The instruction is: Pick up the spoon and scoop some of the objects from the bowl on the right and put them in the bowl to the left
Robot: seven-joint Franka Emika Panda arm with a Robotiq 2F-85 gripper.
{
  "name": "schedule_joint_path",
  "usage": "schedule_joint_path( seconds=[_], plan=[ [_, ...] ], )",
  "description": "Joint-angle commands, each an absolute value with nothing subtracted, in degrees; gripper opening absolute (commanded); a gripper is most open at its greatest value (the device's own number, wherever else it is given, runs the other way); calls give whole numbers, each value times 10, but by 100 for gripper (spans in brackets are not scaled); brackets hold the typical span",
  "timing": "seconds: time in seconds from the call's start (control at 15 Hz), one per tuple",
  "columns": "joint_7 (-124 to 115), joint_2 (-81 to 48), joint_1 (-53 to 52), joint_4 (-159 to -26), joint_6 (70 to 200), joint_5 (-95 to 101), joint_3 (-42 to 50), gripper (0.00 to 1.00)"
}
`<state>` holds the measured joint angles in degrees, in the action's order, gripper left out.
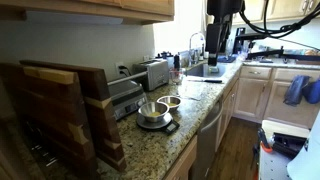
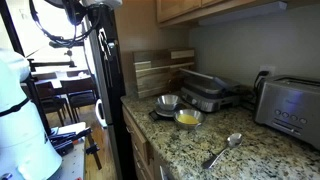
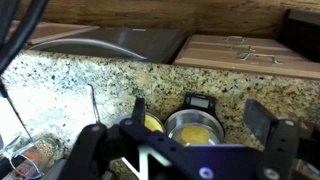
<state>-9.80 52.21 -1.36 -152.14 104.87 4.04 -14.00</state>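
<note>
A metal spoon (image 2: 222,150) lies on the granite counter, apart from the bowls; it shows faintly in the wrist view (image 3: 92,100). Two small metal bowls stand side by side. One (image 2: 168,101) sits on a black scale (image 3: 198,100). The other (image 2: 188,117) holds yellow pieces. Both bowls show in an exterior view, one on the scale (image 1: 150,110) and one beside it (image 1: 169,101). In the wrist view the scale bowl (image 3: 195,128) and the other bowl (image 3: 152,123) both show yellow inside. My gripper (image 3: 200,106) is open and empty, high above the bowls. The arm (image 1: 222,30) hangs well above the counter.
Wooden cutting boards (image 1: 60,105) lean at the counter's end. A contact grill (image 2: 205,92) and a toaster (image 2: 290,105) stand against the wall. A sink (image 1: 205,68) is farther along the counter. The counter's front edge (image 2: 150,150) runs close to the bowls.
</note>
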Motion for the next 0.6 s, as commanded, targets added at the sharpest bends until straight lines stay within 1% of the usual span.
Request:
schedule_joint_path(
  seconds=[0.0, 0.33, 0.53],
  plan=[
    [-106, 519, -25, -1520, 1047, 48, -131, 100],
    [-106, 519, -25, -1520, 1047, 48, -131, 100],
    [-100, 514, -18, -1518, 1049, 47, -115, 100]
  ],
)
